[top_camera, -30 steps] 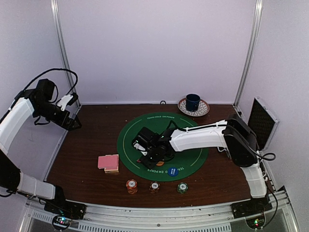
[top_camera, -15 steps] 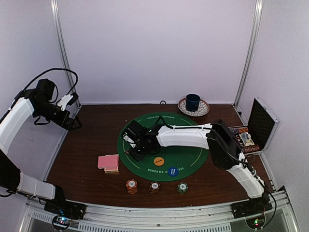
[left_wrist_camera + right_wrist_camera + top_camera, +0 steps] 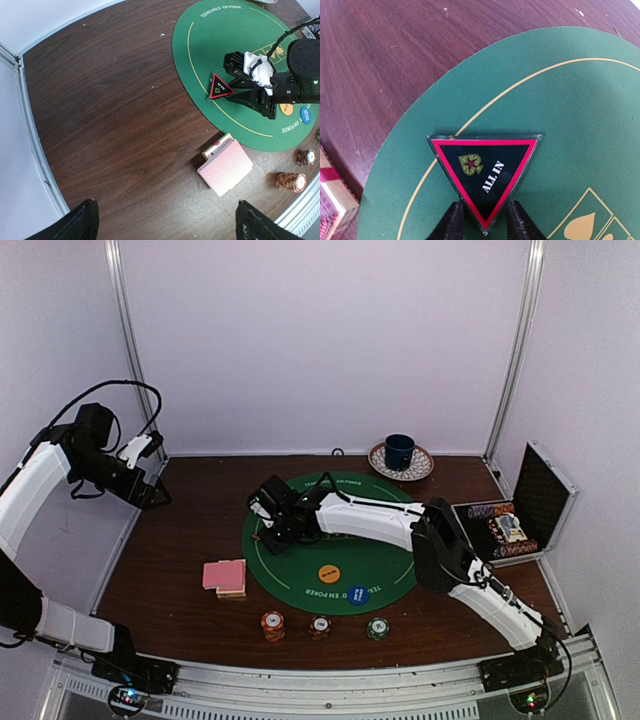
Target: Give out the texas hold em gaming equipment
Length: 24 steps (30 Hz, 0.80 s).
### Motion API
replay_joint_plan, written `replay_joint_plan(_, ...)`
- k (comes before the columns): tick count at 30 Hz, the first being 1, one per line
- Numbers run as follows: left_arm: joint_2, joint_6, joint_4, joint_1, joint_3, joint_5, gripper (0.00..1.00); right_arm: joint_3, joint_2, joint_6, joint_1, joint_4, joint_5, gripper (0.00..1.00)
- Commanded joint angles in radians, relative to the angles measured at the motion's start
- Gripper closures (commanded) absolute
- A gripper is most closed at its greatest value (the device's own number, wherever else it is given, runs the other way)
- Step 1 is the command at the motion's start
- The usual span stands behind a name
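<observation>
The black red-edged triangle marker (image 3: 484, 172) is pinched at 1 corner by the right claw (image 3: 484, 220), over the left part of the green mat (image 3: 580, 125). The left claw (image 3: 150, 472) is held wide apart above the table's (image 3: 180, 540) left side, gripping nothing. The pink-backed cards (image 3: 225, 167) are stacked just left of the mat. 3 chip stacks (image 3: 320, 625) are lined up near the front edge.

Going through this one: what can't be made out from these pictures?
- Top view: the triangle marker is mostly lost under the dark right gripper; only the wrist views show it clearly.
- All views: whether the marker rests on the green mat or is lifted off it.
- Top view: the print on the chip stacks is too small to read.
- All views: the card faces, because the deck lies backs up.
</observation>
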<state>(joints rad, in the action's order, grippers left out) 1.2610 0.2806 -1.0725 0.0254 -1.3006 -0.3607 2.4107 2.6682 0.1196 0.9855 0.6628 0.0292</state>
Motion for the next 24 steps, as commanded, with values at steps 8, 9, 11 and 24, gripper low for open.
replay_joint_plan(8,-0.017,0.017,-0.009,0.006,0.004,-0.023,0.03,-0.072,-0.14,0.009,-0.007,0.006,0.008,0.33)
replay_joint_plan(9,-0.016,0.019,-0.012,0.006,0.0,-0.023,0.03,-0.13,-0.18,0.015,-0.007,-0.016,0.016,0.3)
replay_joint_plan(11,-0.017,0.022,-0.017,0.007,-0.006,-0.022,0.02,-0.262,-0.266,0.03,-0.007,-0.052,0.025,0.24)
replay_joint_plan(24,-0.026,0.036,-0.053,0.006,-0.027,-0.037,0.02,-0.968,-0.674,0.19,0.035,-0.178,0.091,0.09)
